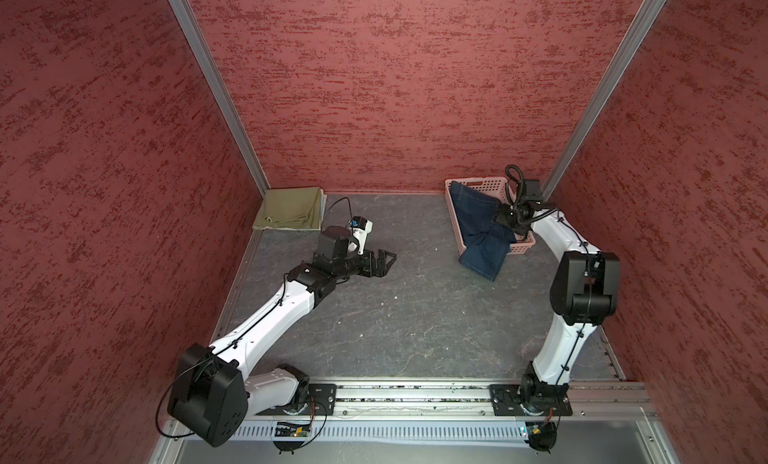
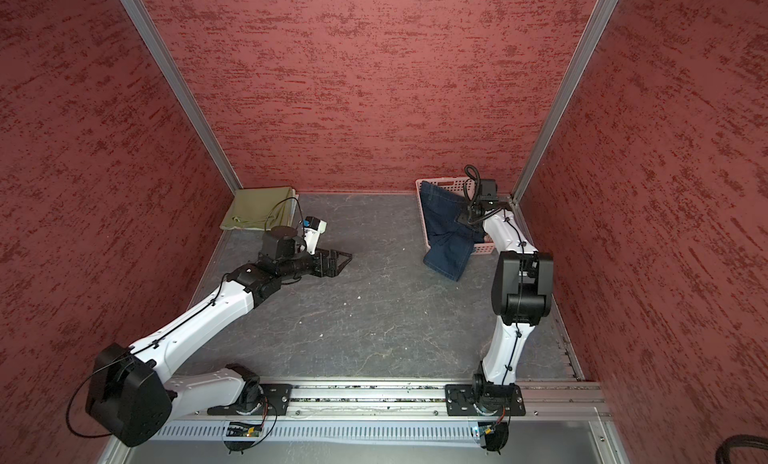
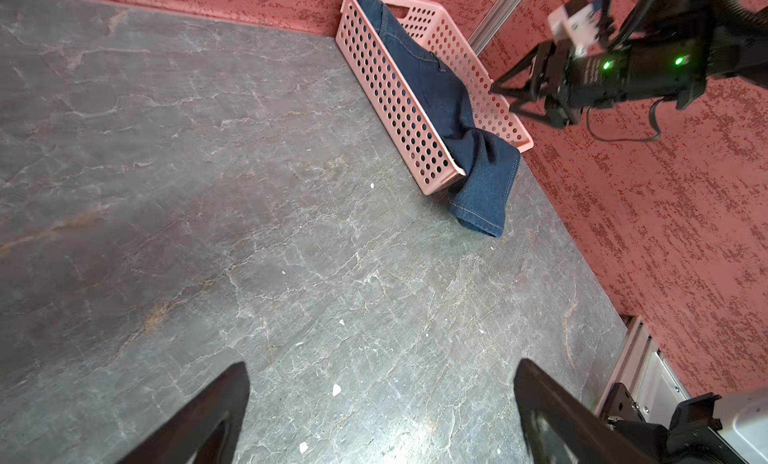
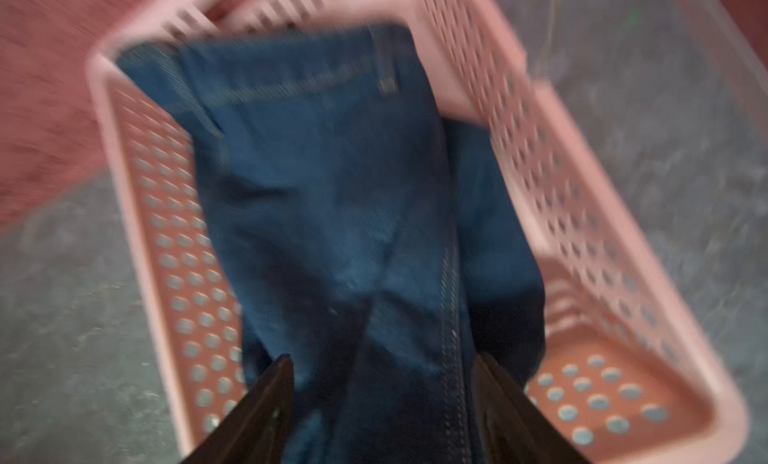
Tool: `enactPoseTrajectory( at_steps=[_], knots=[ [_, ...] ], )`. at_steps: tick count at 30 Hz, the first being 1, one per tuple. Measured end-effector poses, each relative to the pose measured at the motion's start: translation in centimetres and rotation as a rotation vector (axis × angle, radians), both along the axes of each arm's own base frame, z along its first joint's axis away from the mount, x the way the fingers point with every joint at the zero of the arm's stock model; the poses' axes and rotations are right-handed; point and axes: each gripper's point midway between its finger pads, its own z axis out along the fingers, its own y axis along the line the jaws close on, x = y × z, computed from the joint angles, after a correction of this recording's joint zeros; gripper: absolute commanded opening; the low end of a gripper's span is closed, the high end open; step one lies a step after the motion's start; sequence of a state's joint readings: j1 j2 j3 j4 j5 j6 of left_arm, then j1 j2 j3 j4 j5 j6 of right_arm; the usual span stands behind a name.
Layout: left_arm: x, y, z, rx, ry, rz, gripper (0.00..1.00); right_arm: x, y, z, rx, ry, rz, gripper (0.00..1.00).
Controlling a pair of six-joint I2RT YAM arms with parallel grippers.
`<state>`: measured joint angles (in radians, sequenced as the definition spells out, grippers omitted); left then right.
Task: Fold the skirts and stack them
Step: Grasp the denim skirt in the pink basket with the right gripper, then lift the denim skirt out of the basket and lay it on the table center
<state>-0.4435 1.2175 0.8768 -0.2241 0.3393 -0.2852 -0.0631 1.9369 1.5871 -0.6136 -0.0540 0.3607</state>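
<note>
At the far right corner of the grey marble-veined tabletop point(image 1: 415, 316), against the red textured wall, a pink perforated plastic basket point(image 1: 482, 184) point(image 2: 449, 182) point(image 3: 386, 87) point(image 4: 540, 170). Laid lengthwise inside it, a pair of dark blue jeans: waistband end up against the far wall, other end spilled over the near short rim and resting on the tabletop, stitched hem outward.

Above the basket's right side, the right tool point(image 1: 503, 221) point(image 3: 500, 98) point(image 4: 384, 360), angled down toward the denim. From the left wrist: fingers spread, clear of the cloth, nothing gripped. From the right wrist, blurred: both dark fingers point(image 4: 266, 403) apart, denim and a stitched seam beneath the gap, no pinch to be made out.

Left of the tabletop's middle, the left tool point(image 1: 386, 264) point(image 2: 341, 264) point(image 3: 382, 364), pointing toward the centre, spread to its widest, empty, well clear above bare stone.

At the far left corner, a plain olive-green cloth skirt point(image 1: 291, 208) point(image 2: 259, 208), folded into a flat rectangle, tucked against the walls. Along its right edge, a thin pale layer point(image 1: 321, 210) underneath, too small to identify. All of this well apart from basket and denim.
</note>
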Motion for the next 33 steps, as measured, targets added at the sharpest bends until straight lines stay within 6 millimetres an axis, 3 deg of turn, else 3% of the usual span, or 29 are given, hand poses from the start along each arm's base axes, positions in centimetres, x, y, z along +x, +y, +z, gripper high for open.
enactPoseTrajectory(
  at_steps=[5,14,16,19,20,22,27,30,33],
  knots=[
    [0.1,-0.1,-0.3,-0.008,0.017,0.008,1.00,-0.5,0.1,-0.8,0.001,0.023,0.011,0.75],
    [0.3,-0.3,-0.6,-0.013,0.026,0.005,1.00,-1.5,0.6,-4.3,0.013,0.102,0.050,0.72],
    [0.3,-0.4,-0.6,-0.015,0.026,0.004,1.00,-0.9,0.7,-5.1,0.021,0.110,0.057,0.58],
    [0.3,-0.4,-0.6,-0.017,0.025,0.000,1.00,-0.5,1.2,-6.5,0.043,0.131,0.077,0.11],
    [0.2,-0.5,-0.5,-0.018,0.025,-0.001,1.00,-0.4,1.3,-6.8,0.054,0.139,0.081,0.00],
    [0.2,-0.5,-0.5,-0.019,0.025,-0.004,1.00,-0.4,1.6,-7.1,0.072,0.142,0.083,0.00],
    [0.2,-0.5,-0.5,-0.020,0.026,-0.004,1.00,1.1,1.5,-4.4,0.076,0.069,0.078,0.00],
    [0.2,-0.5,-0.5,-0.020,0.026,-0.004,1.00,2.2,1.4,-0.1,0.069,-0.041,0.073,0.00],
    [0.2,-0.5,-0.5,-0.020,0.025,-0.004,1.00,3.0,1.4,5.9,0.062,-0.183,0.070,0.00]
  ],
)
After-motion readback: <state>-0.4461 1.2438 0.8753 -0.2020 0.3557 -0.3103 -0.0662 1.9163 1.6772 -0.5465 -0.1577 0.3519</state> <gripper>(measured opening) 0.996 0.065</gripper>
